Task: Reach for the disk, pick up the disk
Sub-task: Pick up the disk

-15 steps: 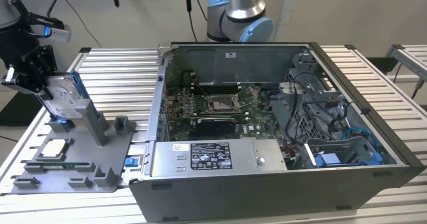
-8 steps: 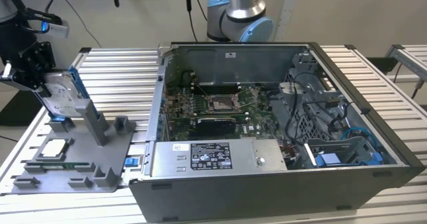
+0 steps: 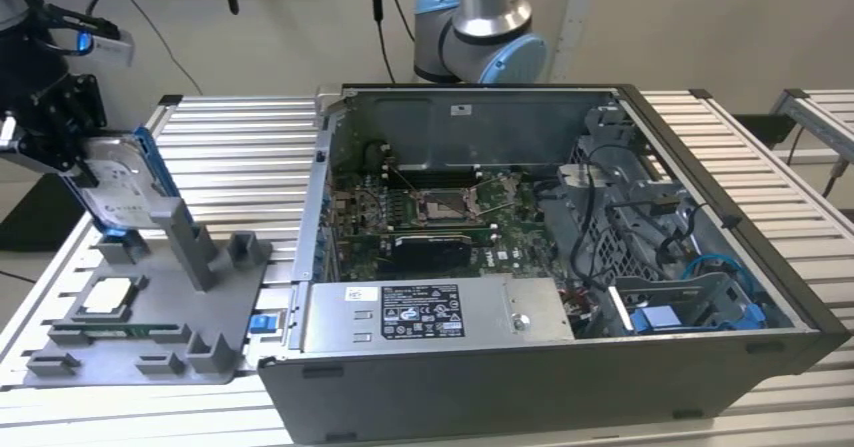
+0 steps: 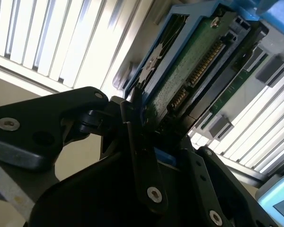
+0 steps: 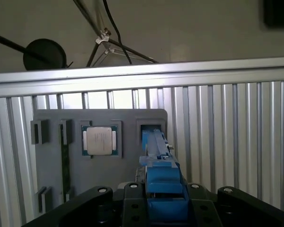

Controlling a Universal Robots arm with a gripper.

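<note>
**Exterior view: the disk upright in my pincer's grip**

In the exterior view the disk [image 3: 118, 182] stands on edge at the exterior view's left. Its labelled silver face is turned toward the camera, and the blue frame runs along its side. My pincer [image 3: 78, 157] is clamped on its upper part, with the dark fingers pressing the two flat faces. In the second wrist view the fingers [image 4: 141, 156] close on the blue frame's edge, and the green circuit board and connector row of the disk [image 4: 194, 61] stretch away from them. In the first wrist view the blue frame [image 5: 158, 182] sits squeezed between my fingers.

The disk's lower end is at a slot of the grey fixture plate [image 3: 160, 317]. I cannot tell whether it has cleared that slot.

On the same plate, near the disk, lies a small square chip [image 3: 110, 297] in its own recess. Just beside the chip a thin green memory stick [image 3: 114, 329] stands on its long edge.

The plate rests on the slatted metal counter [image 3: 240, 137]. Just beside the plate stands an open computer case [image 3: 561, 387], with its motherboard [image 3: 427, 212] exposed and a silver power supply [image 3: 427, 312] at its near wall. Behind the case rises the arm's base [image 3: 478, 37].
</note>
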